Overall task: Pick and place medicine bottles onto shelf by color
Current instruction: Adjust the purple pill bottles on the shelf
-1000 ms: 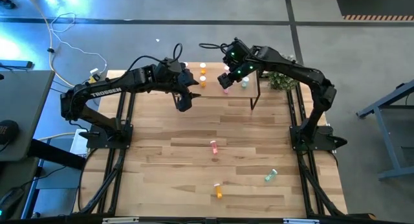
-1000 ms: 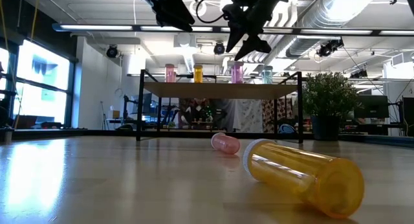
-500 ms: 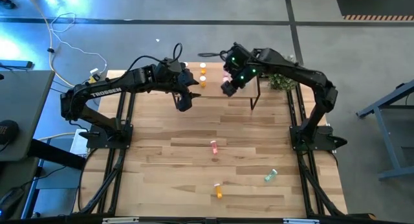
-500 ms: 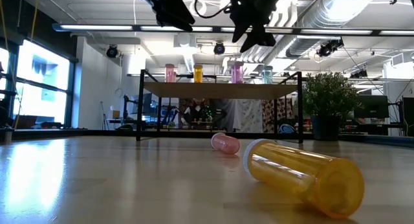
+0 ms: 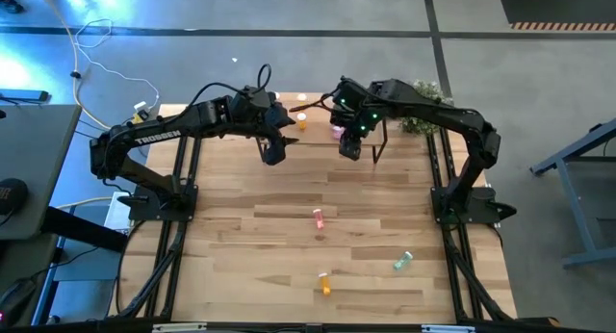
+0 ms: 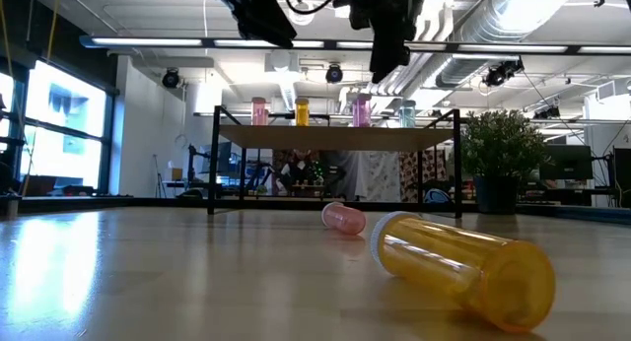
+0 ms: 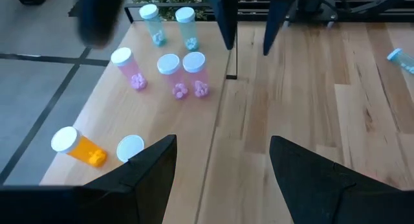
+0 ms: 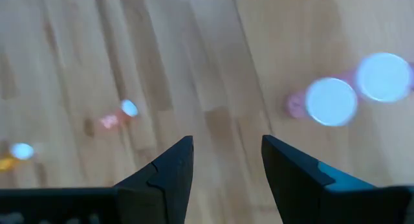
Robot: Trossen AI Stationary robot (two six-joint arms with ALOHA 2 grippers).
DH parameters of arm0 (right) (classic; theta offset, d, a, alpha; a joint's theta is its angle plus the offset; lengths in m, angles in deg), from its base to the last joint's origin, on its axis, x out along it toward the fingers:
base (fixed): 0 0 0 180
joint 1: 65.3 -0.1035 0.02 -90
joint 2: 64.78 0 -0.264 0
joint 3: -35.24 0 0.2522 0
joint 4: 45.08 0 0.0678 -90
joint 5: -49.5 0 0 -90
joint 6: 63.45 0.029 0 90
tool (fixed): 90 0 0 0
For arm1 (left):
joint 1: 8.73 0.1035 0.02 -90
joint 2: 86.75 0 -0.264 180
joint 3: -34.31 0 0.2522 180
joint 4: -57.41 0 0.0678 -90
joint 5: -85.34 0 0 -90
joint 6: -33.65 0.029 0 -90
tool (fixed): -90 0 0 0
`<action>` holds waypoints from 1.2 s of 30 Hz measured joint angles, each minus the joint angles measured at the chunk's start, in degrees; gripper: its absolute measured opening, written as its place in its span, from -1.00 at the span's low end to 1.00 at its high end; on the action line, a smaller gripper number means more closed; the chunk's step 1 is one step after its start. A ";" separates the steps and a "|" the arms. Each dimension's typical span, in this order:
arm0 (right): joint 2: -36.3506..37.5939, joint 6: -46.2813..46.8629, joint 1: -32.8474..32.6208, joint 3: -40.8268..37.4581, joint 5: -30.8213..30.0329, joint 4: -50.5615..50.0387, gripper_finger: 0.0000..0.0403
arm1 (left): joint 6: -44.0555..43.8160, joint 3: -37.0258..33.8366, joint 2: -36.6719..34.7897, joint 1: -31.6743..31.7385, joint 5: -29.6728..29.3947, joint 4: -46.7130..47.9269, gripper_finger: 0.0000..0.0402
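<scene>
Overhead, much of the shelf point(image 5: 380, 131) hides beneath the two arms, so only two orange bottles point(image 5: 301, 120) and a pink one point(image 5: 337, 132) peek out between them; the level view shows four bottles point(image 6: 361, 110) standing on its board in a row, pink, orange, pink, pale teal. The left wrist view gives a fuller count on the board: two teal, three pink, and two orange ones, one partly cut off by a finger. Both grippers are clipped at the top edge of the low view, and the right wrist view is blurred, showing two white caps and smears of colour farther off. The left gripper point(image 5: 273, 152) hangs above the table just off the shelf's front-left edge, arm stretched in from the left base, fingers point(image 7: 150, 169) spread apart with nothing between them. The right gripper point(image 5: 350, 146) hangs over the shelf's front edge, arm arched in from the right base, its fingers point(image 8: 169, 167) parted and empty. Three bottles lie on their sides on the table point(image 5: 231, 246), well apart from the shelf: a pink one point(image 5: 318, 217) near the middle, a teal one point(image 5: 402, 262) toward the right, and an orange one point(image 5: 325, 284) close to the front edge. Wide bare wood lies between the shelf and those three.
</scene>
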 joint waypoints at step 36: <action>-1.97 -3.35 1.97 -6.45 -0.06 8.73 -0.14 | -0.01 0.00 0.00 0.01 0.02 -0.02 0.18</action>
